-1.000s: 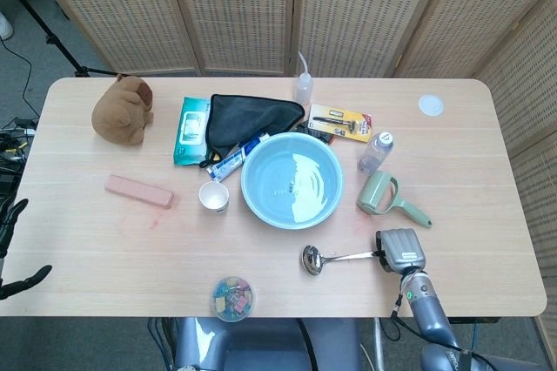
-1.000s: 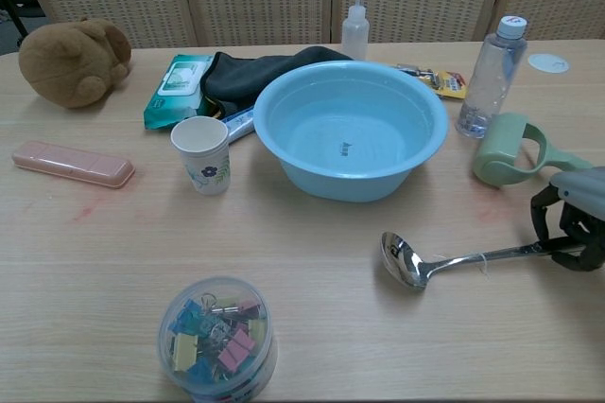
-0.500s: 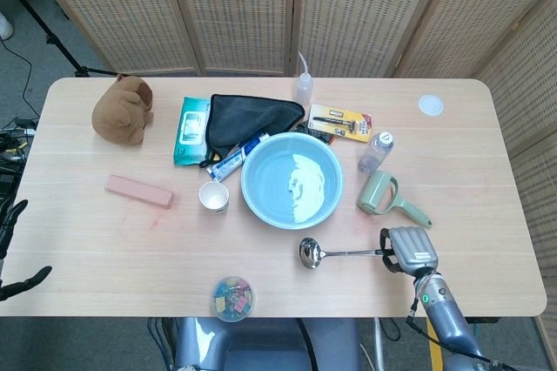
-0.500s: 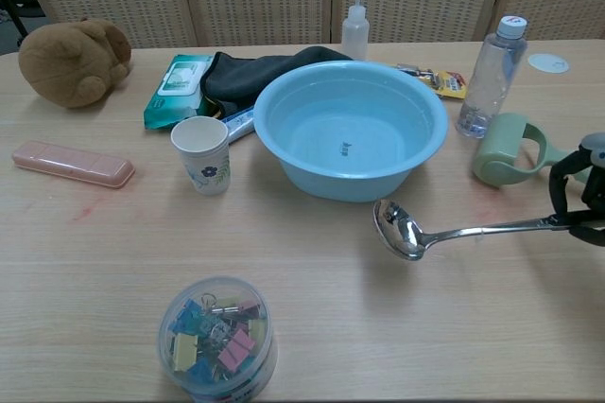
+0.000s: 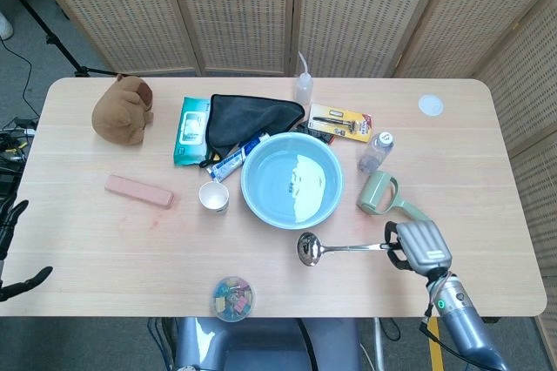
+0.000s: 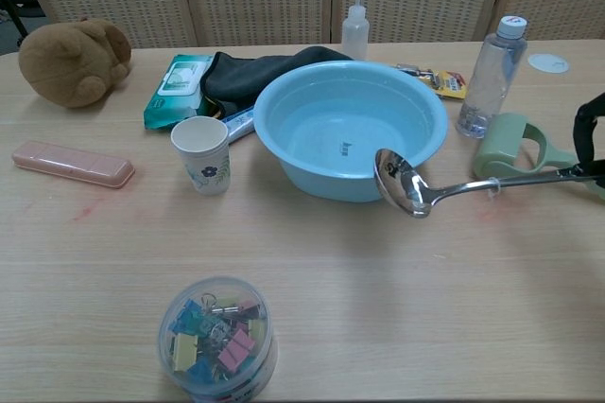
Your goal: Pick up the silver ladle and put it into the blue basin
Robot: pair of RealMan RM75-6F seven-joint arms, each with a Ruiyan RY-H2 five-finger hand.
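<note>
My right hand (image 5: 419, 246) grips the handle end of the silver ladle (image 5: 335, 248) and holds it off the table, roughly level. In the chest view the ladle (image 6: 444, 192) hangs with its bowl just in front of the near wall of the blue basin (image 6: 284, 143), and only the edge of the right hand (image 6: 591, 138) shows at the frame's right border. The blue basin (image 5: 261, 201) sits mid-table and holds nothing but a little water sheen. A dark part of my left hand (image 5: 10, 253) shows at the far left edge, off the table.
A green lint roller (image 5: 383, 195) and a clear bottle (image 5: 375, 152) stand right of the basin. A paper cup (image 5: 213, 197), pink case (image 5: 139, 190), tub of clips (image 5: 232, 298), wipes pack (image 5: 192, 130), black cloth (image 5: 248, 117), squeeze bottle (image 5: 302, 89) and plush toy (image 5: 124, 110) lie around.
The right hand has lifted the ladle off the table and carried it up and toward the basin; the ladle's bowl now hangs in front of the basin's wall.
</note>
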